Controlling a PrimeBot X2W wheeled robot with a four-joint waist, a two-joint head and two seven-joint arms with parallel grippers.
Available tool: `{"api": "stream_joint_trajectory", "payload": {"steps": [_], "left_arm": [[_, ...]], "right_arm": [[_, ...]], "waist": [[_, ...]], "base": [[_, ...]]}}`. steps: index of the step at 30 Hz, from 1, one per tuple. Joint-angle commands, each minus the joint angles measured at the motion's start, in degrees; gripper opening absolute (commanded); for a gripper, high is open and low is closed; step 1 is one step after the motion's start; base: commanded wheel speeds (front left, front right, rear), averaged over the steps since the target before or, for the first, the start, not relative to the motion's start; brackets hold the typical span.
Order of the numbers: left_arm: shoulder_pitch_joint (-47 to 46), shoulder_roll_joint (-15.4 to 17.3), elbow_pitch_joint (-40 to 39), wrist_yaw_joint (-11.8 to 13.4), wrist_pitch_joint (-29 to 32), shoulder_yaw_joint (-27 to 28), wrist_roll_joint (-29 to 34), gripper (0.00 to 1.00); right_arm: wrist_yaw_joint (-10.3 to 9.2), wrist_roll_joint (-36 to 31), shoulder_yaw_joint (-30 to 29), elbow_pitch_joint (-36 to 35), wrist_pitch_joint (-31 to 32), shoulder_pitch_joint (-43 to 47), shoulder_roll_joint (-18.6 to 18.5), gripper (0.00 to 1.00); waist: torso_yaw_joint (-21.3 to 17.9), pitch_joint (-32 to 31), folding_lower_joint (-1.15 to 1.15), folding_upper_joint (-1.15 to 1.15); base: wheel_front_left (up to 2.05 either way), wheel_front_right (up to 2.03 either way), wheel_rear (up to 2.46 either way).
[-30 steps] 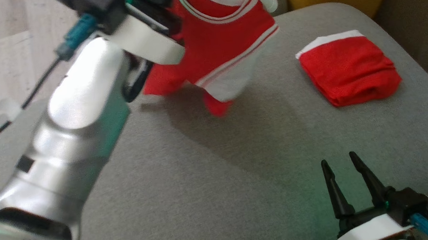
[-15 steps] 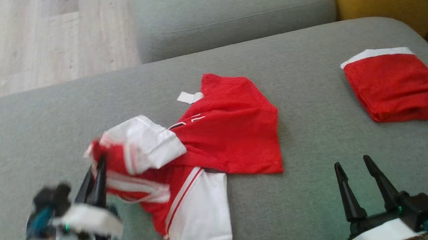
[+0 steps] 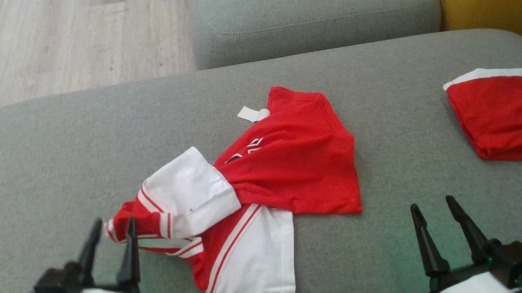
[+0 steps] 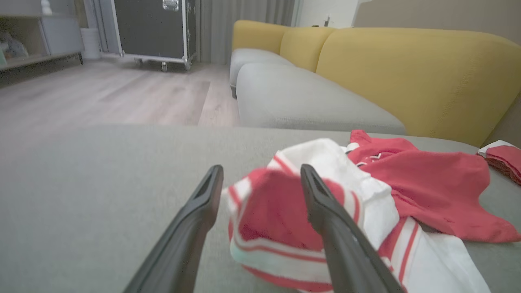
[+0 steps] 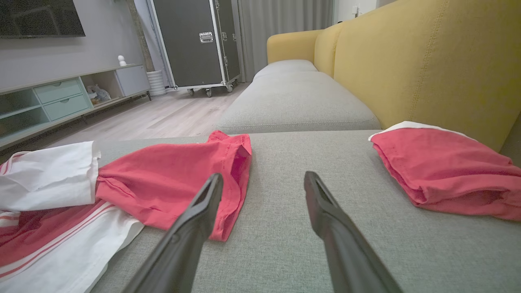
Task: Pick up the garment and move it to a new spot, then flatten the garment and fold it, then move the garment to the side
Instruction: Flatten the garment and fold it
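You let the jersey (image 3: 299, 162) drop onto the sofa seat (image 3: 103, 130); your left end effector (image 3: 114, 221) gaped empty. Flattening looked next.

I see a folded red cloth (image 3: 502, 118) with a white edge lying at the right of the grey cushion (image 3: 104, 143). Beyond it sits another grey seat (image 3: 312, 19) against a yellow backrest (image 5: 439, 61). Past the pale wood floor (image 3: 52, 46) stands a wheeled black case (image 5: 195, 44) near a low cabinet (image 5: 61, 101).

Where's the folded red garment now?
The folded red garment lies far right in the head view on the grey cushion, apart from the crumpled jersey, beyond the right gripper.
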Motion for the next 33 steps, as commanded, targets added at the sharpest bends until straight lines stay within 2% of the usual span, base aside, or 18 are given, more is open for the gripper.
{"api": "stream_joint_trajectory", "payload": {"steps": [1, 5, 7, 11, 15, 18, 21, 29, 33], "left_arm": [[-3.6, 3.3, -4.5, 1.0, -0.3, 3.1, 2.3, 1.0], [-6.9, 7.2, -11.5, 3.4, 1.9, 2.0, 7.8, 1.0], [-9.4, 8.2, -14.4, 3.9, 4.4, 0.3, 10.5, 1.0], [-14.3, 7.4, -16.5, 3.1, 10.3, -5.2, 15.0, 1.0], [-18.1, 5.5, -12.1, 3.2, 15.8, -10.4, 19.5, 1.0], [-20.5, 3.2, -8.1, 4.2, 16.3, -12.1, 21.4, 1.0], [-23.2, 2.4, -3.6, 5.6, 15.4, -12.7, 23.7, 1.0], [-30.5, -0.1, 9.1, 5.5, 15.5, -12.8, 24.1, 1.0], [-33.3, -1.7, 16.6, 5.1, 18.2, -12.7, 23.1, 1.0]], "right_arm": [[-0.04, -0.3, 1.4, -1.9, -0.6, -1.3, -0.8, 1.0], [-0.04, -0.4, 1.6, -2.0, -0.6, -1.7, -0.7, 1.0], [-0.04, -0.4, 1.8, -2.0, -0.6, -2.0, -0.7, 1.0], [-0.04, -0.4, 2.2, -1.9, -0.6, -2.7, -0.5, 1.0], [-0.04, -0.4, 2.8, -1.8, -0.6, -3.8, -0.5, 1.0], [-0.04, -0.4, 2.7, -1.9, -0.6, -4.3, -0.6, 1.0], [-0.04, -0.5, 2.5, -2.0, -0.6, -4.6, -0.9, 1.0], [-0.04, -0.8, 2.5, -2.2, -0.6, -5.5, -1.9, 1.0], [-0.04, -1.0, 2.9, -2.4, -0.6, -6.5, -2.1, 1.0]], "waist": [[0.1, 0.1, 0.0, 0.0], [0.0, 0.8, 0.0, 0.0], [-0.1, 1.3, 0.0, 0.0], [-0.5, 2.5, 0.0, 0.0], [-1.3, 3.9, 0.0, 0.0], [-1.7, 5.2, 0.0, 0.0], [-1.9, 6.7, 0.0, 0.0], [-1.0, 9.9, 0.0, 0.0], [-0.8, 11.3, 0.0, 0.0]], "base": [[0.0, 0.0, 0.0], [0.0, 0.0, 0.0], [0.0, 0.0, 0.0], [0.0, 0.0, 0.0], [0.0, 0.0, 0.0], [0.0, 0.0, 0.0], [0.0, 0.0, 0.0], [0.0, 0.0, 0.0], [0.0, 0.0, 0.0]]}}
